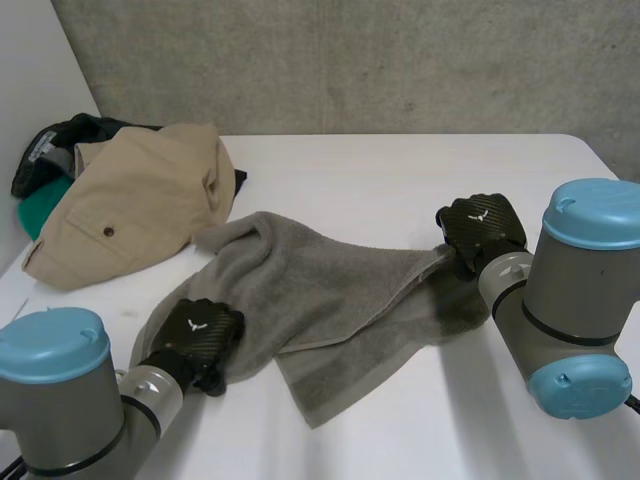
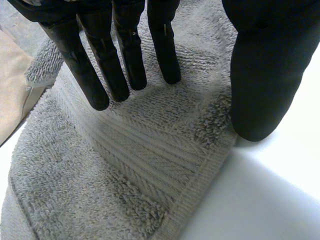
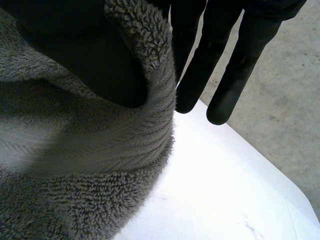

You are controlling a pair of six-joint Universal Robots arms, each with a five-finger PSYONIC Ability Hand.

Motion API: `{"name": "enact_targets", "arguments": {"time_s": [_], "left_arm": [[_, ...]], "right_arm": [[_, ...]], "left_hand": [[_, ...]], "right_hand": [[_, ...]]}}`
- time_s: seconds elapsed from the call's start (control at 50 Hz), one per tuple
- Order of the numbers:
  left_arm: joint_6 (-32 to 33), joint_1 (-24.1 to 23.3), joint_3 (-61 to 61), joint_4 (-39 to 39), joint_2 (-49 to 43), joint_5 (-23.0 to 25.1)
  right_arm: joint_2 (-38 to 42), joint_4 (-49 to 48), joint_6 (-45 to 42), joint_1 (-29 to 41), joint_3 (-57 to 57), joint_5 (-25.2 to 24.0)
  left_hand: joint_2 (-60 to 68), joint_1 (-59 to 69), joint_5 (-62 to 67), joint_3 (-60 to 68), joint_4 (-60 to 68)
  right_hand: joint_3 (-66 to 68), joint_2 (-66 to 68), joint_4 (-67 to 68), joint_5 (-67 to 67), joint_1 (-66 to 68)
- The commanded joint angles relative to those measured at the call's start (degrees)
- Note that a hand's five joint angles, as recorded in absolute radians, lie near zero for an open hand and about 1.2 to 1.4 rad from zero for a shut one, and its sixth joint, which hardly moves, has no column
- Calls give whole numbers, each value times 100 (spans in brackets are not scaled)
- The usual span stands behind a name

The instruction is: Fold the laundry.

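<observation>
Early stage, no clean fold yet. Grey towel (image 1: 330, 300) lies rumpled mid tabletop (image 1: 400, 170). One flap is doubled loosely over the middle, the edges are not lined up, and the far end is bunched near the tan garment (image 1: 140, 200).

Left hand (image 1: 200, 335) is on the towel's near-left end. In the left wrist view its fingers (image 2: 95, 75) are straight and spread, tips on the terry by the hem, thumb set apart at the hem's edge. So it is relaxed and pressing, not grasping.

Right hand (image 1: 482, 228) is at the towel's right corner. In the right wrist view the hem wraps up between thumb and straight fingers (image 3: 200, 75), so it looks pinched there, though the contact itself is hidden by cloth.

Still to do, as I judge it: spread the towel flat, square the edges, fold it. The tan garment and the dark and green clothes (image 1: 45, 165) behind it sit in a pile at the far left, unfolded.
</observation>
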Motion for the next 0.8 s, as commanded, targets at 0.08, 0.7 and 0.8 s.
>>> {"name": "enact_targets", "arguments": {"time_s": [0.08, 0.7, 0.8], "left_arm": [[8, 67, 413, 45, -302, -16], [957, 322, 2759, -2406, 2038, -77], [1325, 287, 3409, -2627, 809, -77]], "right_arm": [[-9, -7, 0, -2, 31, -3], [-1970, 3553, -2496, -529, -2104, -82], [-1101, 3527, -2575, -776, -2113, -91]], "left_hand": [[2885, 2798, 2893, 2885, 2870], [4552, 4465, 4560, 4552, 4536], [4552, 4465, 4560, 4552, 4536]], "right_hand": [[1206, 1280, 1142, 1167, 1544], [1206, 1280, 1142, 1167, 1544], [1206, 1280, 1142, 1167, 1544]]}}
